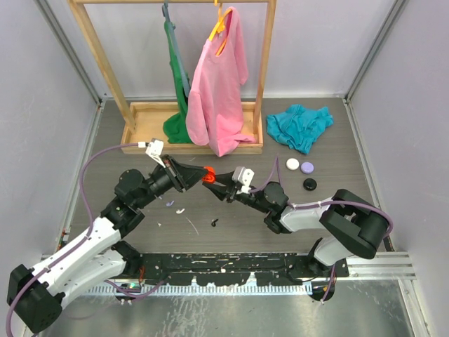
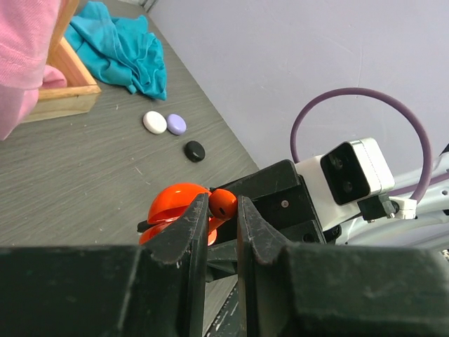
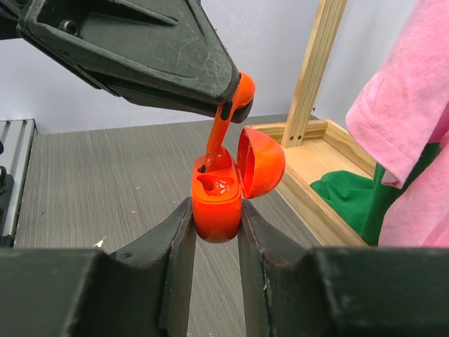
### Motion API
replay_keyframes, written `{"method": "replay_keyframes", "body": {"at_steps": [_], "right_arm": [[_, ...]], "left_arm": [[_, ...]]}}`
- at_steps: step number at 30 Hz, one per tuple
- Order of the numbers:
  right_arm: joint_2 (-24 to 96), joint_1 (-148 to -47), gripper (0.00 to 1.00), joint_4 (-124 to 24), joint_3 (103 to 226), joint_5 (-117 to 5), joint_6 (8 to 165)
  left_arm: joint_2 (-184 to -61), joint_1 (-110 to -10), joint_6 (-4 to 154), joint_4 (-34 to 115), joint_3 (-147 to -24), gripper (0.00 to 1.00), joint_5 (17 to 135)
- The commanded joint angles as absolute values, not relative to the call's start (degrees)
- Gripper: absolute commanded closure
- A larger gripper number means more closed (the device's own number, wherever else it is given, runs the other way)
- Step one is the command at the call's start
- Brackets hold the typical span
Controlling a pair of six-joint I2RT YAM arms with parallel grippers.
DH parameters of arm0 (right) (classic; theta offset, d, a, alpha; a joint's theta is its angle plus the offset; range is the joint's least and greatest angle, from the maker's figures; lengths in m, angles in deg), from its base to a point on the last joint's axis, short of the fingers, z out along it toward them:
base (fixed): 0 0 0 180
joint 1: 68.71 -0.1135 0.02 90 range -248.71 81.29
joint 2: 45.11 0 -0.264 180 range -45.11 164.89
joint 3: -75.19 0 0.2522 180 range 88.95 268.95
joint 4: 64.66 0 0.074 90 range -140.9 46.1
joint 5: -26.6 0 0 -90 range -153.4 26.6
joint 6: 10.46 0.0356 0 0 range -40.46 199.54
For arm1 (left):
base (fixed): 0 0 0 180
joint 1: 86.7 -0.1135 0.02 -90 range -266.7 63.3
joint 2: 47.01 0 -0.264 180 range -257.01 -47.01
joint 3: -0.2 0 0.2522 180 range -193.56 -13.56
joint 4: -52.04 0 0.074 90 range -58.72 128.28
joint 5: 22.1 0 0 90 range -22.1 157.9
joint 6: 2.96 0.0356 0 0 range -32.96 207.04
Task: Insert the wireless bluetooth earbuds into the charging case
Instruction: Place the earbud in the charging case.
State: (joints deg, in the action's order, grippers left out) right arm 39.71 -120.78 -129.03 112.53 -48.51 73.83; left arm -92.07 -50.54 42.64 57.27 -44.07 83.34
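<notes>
Above the table, just in front of the wooden rack (image 1: 193,133), the right gripper (image 3: 216,214) is clamping an open red charging case (image 3: 219,200). The left gripper (image 2: 223,210) is pinching a red earbud (image 3: 235,105), its stem reaching into the case.

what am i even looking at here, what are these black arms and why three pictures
These are two robot arms bolted to a table's near edge. One picture comes from a camera overhead; the other two come from small cameras on each wrist, so you see each arm's own fingers. The right gripper holds an open red charging case. The left gripper pinches a red earbud and holds it, stem down, at one of the case's slots. On the table lie white, lilac and black cases, a teal cloth, and a wooden rack with a pink shirt and a green garment.
</notes>
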Motion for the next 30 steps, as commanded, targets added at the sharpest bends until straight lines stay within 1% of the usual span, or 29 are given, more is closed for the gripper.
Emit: {"method": "replay_keyframes", "body": {"at_steps": [1, 30], "right_arm": [[39.9, -121.1, 0.96, -134.8, 114.3, -48.6, 74.5], [39.7, -121.1, 0.96, -136.8, 113.5, -50.2, 74.2]], "left_arm": [[-91.7, -49.3, 45.6, 62.6, -44.1, 0.92, 80.8], [-90.5, -46.3, 46.6, 58.9, -41.5, 0.91, 76.0]]}}
